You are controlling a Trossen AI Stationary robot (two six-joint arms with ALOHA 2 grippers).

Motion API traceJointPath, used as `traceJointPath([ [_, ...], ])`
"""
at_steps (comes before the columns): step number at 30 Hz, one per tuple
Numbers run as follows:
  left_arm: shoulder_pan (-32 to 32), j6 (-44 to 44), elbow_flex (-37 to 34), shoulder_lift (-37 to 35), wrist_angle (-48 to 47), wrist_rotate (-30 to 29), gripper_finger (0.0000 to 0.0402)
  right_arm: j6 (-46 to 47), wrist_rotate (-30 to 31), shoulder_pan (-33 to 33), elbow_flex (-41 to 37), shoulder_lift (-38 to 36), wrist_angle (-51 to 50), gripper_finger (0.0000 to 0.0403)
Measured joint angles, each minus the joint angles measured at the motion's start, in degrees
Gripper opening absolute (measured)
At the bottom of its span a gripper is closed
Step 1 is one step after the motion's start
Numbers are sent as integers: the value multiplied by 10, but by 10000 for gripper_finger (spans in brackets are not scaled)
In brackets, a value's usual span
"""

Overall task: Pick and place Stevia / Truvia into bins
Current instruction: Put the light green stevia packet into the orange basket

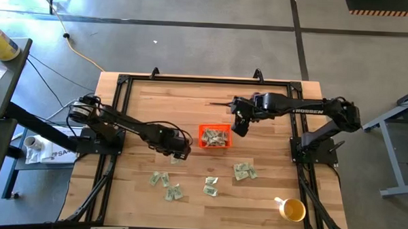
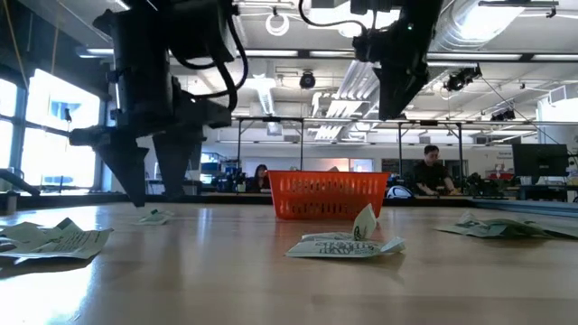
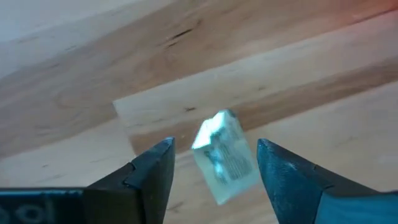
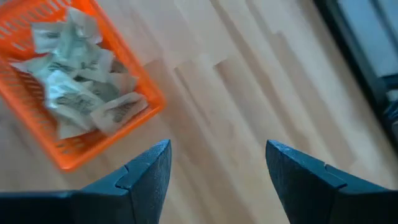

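Left pincer [image 3: 214,163] spread wide, empty, poised low over 1 Stevia packet [image 3: 222,154] flat on table [image 1: 269,188], just left of orange bin [image 1: 214,136]. Right pincer [image 4: 217,168] wide, empty, beside bin. Risk: thin paper sliding from closing fingertips; scraping wood likely.

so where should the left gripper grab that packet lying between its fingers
Come straight down with the left gripper and close across the packet on its long edges. It lies flat on the wood, angled between the open fingers, one corner slightly lifted, so a top pinch looks best.
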Motion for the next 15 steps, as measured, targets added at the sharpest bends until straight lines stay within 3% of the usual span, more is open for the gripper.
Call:
traceJointPath([
  [4,0,-1,1,38,8,4,241,-53,24,-23,0,0,10,252],
  [11,0,6,12,53,-2,6,229,-62,21,-51,0,0,15,252],
  [15,0,20,13,54,-22,2,185,-55,37,-58,0,0,16,252],
])
